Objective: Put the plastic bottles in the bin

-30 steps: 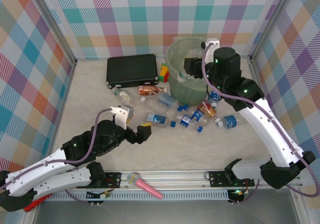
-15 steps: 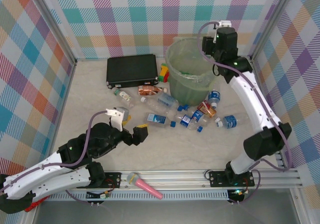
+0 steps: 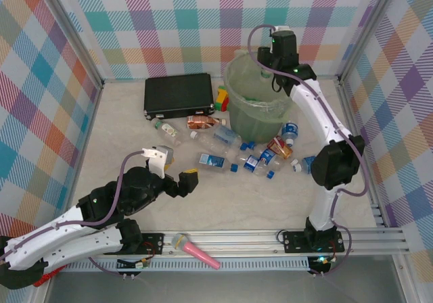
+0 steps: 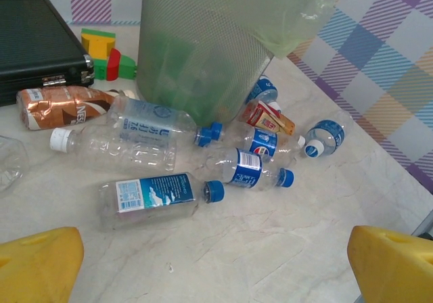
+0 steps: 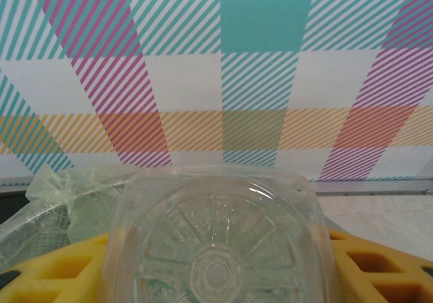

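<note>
**Right arm at the bin with a bottle, left arm empty**

Your right gripper [image 3: 270, 63] sits at the 1 o'clock rim of the bin [image 3: 238, 117] in the top view. In the right wrist view its yellow fingers [image 5: 61, 266] are clamped on a clear bottle [image 5: 216, 242], base toward the camera. The bin liner [image 5: 61, 188] is at the bottle's 9 o'clock, with plaid wall behind. You can't tell from these views whether the bottle is over the opening or just outside the rim.

Your left gripper [image 3: 179, 169] is spread wide and grasps nothing. It is high over the table [image 3: 270, 208], well apart from the bin, at the bin's 7 o'clock.

The loose bottles [image 3: 260, 159] lie on the table in a band from the bin's 8 o'clock round to 5 o'clock.
- A blue-label bottle [image 4: 154, 196] lies on its side nearest the left gripper, cap toward 3 o'clock.
- A copper-brown bottle [image 4: 61, 105] is at 10 o'clock of that one, just beside the black case [image 4: 34, 46].
- A blue-capped bottle [image 4: 162, 122] lies with its cap near the bin's foot.

Toy blocks [image 3: 222, 100] sit between case and bin. A pink stick [image 3: 196, 250] lies on the near rail at 6 o'clock.
</note>
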`<state>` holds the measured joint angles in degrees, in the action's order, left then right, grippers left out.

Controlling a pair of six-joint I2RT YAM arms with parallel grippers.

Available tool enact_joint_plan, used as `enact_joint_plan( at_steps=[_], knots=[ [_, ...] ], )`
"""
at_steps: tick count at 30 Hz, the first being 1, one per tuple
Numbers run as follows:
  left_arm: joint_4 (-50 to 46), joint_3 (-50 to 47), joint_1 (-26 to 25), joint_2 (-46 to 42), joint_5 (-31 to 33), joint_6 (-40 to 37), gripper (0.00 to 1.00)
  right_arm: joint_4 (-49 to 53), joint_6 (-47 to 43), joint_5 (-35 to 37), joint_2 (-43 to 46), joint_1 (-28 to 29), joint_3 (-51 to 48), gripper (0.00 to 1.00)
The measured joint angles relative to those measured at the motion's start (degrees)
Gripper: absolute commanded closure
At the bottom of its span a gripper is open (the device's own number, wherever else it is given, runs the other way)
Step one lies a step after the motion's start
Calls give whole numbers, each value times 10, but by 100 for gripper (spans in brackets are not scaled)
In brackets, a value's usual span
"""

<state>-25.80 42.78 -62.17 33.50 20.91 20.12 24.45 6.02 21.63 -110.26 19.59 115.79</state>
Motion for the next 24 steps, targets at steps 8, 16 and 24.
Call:
enact_joint_plan(
  at_steps=[8, 16, 24],
  knots=[
    [-8, 3, 0, 17, 7, 0, 1, 35, 1, -6, -54, 16, 59, 14],
    [-11, 3, 0, 26, 9, 0, 0, 56, 3, -2, -54, 20, 72, 1],
    [-11, 3, 0, 37, 14, 2, 0, 77, 7, -3, 0, 20, 57, 1]
  ],
)
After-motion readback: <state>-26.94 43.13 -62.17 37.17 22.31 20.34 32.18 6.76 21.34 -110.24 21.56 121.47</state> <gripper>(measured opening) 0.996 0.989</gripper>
